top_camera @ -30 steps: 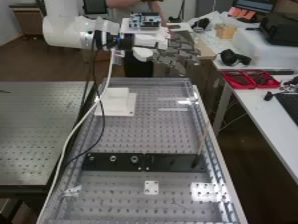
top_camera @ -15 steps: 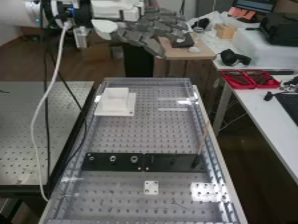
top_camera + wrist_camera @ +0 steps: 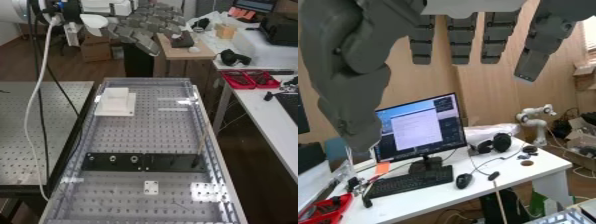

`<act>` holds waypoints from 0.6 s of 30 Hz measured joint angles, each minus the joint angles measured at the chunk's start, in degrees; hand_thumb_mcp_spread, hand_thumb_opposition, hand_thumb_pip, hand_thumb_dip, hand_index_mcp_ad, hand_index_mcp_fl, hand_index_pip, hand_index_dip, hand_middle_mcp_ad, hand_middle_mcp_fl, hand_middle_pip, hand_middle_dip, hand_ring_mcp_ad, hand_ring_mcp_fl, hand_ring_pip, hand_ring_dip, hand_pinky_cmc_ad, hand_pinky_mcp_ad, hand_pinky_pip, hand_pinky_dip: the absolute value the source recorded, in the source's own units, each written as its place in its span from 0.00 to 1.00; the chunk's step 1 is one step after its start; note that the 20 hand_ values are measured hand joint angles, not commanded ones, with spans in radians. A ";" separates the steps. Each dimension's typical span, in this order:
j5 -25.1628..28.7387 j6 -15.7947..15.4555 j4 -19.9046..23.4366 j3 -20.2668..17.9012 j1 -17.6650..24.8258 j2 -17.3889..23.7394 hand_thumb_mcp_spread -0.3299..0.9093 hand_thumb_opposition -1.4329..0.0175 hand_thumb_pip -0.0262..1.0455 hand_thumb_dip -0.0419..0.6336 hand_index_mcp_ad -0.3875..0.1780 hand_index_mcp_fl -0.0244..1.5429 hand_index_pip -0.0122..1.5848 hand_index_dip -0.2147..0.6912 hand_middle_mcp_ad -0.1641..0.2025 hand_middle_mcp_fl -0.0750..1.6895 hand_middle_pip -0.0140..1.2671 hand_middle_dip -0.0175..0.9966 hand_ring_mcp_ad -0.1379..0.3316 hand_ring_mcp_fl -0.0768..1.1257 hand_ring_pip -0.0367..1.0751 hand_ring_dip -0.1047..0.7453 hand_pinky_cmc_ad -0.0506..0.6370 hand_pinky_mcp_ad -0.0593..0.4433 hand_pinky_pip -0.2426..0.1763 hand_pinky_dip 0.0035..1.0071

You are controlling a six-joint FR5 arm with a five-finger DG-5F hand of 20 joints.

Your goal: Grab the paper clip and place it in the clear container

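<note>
The hand (image 3: 135, 36) is hovering beyond the worktop's (image 3: 149, 137) far edge, its straight fingers (image 3: 462, 42) standing apart, their bases being cut off in the wrist view.

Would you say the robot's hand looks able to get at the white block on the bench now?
Probably, yes: the open hand is up near the far end of the bench, and nothing seems to stand between it and the block.

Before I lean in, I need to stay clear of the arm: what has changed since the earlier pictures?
The hand has moved up and left in the high view, and the white cable swung left with it. Nothing was taken hold of or let go. The white block and black plate stayed put.
</note>
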 joint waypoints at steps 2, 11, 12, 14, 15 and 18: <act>-0.04 0.10 -0.15 -0.05 -0.01 0.14 0.50 0.43 0.52 0.42 0.46 0.05 0.08 0.48 0.65 0.04 0.10 0.20 0.57 0.06 0.14 0.21 0.65 0.67 0.29 0.59; 0.21 -0.24 -0.11 -0.09 0.13 0.75 0.51 0.43 0.52 0.42 0.46 0.05 0.08 0.49 0.65 0.04 0.10 0.20 0.58 0.06 0.14 0.21 0.65 0.67 0.29 0.59; 0.22 -0.32 -0.11 -0.07 0.13 0.80 0.51 0.43 0.52 0.42 0.46 0.05 0.08 0.49 0.65 0.04 0.10 0.20 0.58 0.06 0.14 0.21 0.65 0.67 0.29 0.59; 0.27 -0.52 -0.16 -0.07 0.19 0.91 0.51 0.43 0.52 0.41 0.46 0.05 0.09 0.49 0.65 0.04 0.10 0.20 0.58 0.06 0.14 0.21 0.65 0.67 0.29 0.59; 0.28 -0.53 -0.17 -0.07 0.19 0.93 0.51 0.43 0.52 0.41 0.46 0.05 0.09 0.50 0.65 0.04 0.10 0.20 0.58 0.06 0.14 0.21 0.65 0.67 0.29 0.59; 0.32 -0.63 -0.21 -0.13 0.26 1.15 0.51 0.43 0.52 0.42 0.46 0.05 0.09 0.50 0.65 0.04 0.10 0.20 0.58 0.06 0.14 0.21 0.65 0.67 0.29 0.59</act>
